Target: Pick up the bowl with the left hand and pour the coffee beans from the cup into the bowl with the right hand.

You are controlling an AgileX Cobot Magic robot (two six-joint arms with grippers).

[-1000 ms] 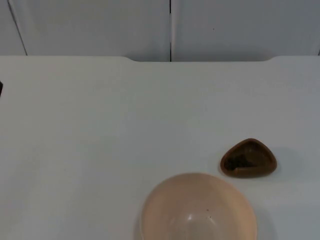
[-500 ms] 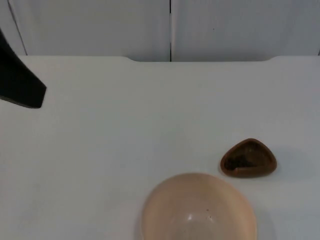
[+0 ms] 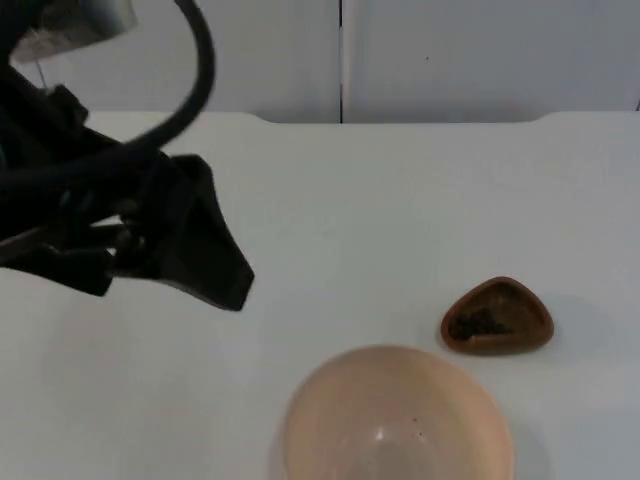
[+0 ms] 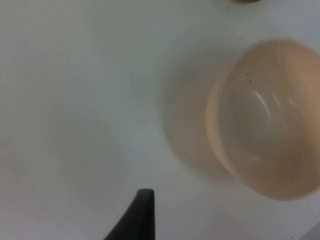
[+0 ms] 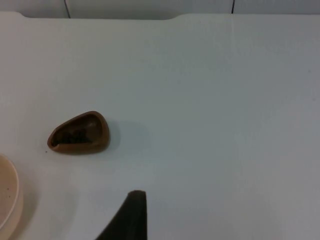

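Observation:
A wide peach bowl [image 3: 395,420] stands empty at the table's front edge, a little right of centre. Just behind it to the right sits a small brown cup [image 3: 497,316] of rounded three-cornered shape with dark coffee beans inside. My left gripper [image 3: 215,270] hangs over the table left of centre, up and to the left of the bowl and apart from it. The left wrist view looks down into the bowl [image 4: 270,120]. My right gripper [image 5: 132,215] waits back from the cup [image 5: 79,133], with the bowl's rim [image 5: 7,200] beside it.
The white table [image 3: 400,200] ends at the grey partition wall [image 3: 450,50] at the back. Bare table lies between the left gripper and the bowl, and to the right of the cup.
The left arm has swung in from the left edge toward the middle of the table, nearer the bowl. Bowl and cup have stayed put.

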